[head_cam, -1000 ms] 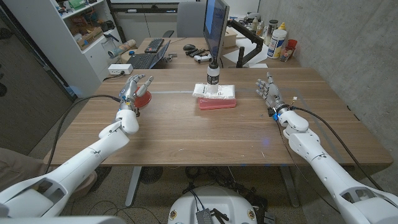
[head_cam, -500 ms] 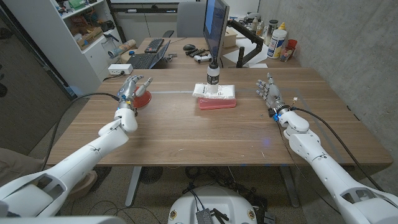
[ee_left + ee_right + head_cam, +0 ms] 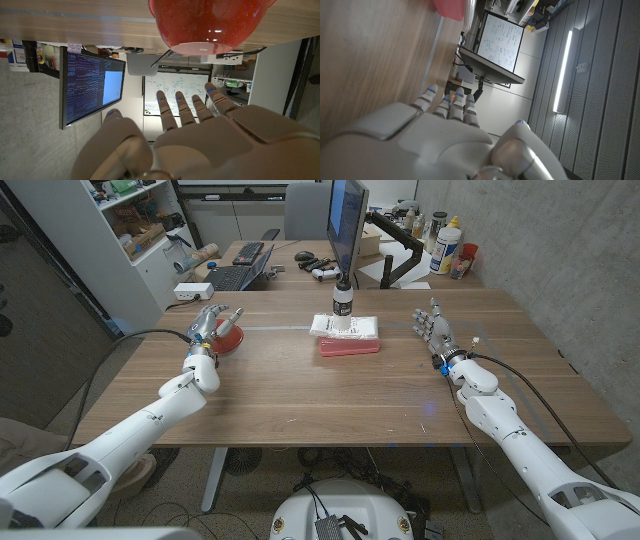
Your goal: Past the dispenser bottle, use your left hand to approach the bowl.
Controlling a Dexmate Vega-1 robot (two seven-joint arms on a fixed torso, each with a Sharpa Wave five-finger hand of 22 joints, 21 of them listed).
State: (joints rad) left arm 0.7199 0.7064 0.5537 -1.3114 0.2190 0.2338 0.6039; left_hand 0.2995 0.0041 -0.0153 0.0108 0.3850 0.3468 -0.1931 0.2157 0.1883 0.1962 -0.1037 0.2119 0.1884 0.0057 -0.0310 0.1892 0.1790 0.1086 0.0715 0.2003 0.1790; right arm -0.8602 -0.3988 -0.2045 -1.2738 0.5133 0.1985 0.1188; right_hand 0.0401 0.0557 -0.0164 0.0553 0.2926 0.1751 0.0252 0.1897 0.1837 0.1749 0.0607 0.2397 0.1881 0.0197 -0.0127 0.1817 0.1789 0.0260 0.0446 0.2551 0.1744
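Bowl: a glossy red bowl (image 3: 228, 337) sits on the wooden table (image 3: 330, 395) near its far left corner; in my left wrist view the bowl (image 3: 207, 22) lies straight beyond the fingertips, with a gap between.
Left hand: my left hand (image 3: 207, 327) is just beside the bowl on its near-left side, fingers spread and extended toward it, holding nothing; I cannot tell from the head view whether any fingertip touches the rim.
Dispenser bottle: a white bottle with a black label (image 3: 342, 300) stands upright at the middle of the far edge, on a white and pink pack (image 3: 347, 333), well apart from the bowl.
Right hand: my right hand (image 3: 431, 326) waits toward the far right side of the table, fingers apart and empty; it is raised clear of the surface.
Progress: I judge the approach nearly done.
Risk: if I push the left hand further forward, the spread fingers could nudge the light bowl toward the far edge or tip its rim.
Risk, cable: the black cable (image 3: 120, 350) trailing from the left arm could drag across the table's left edge and tug my aim off.
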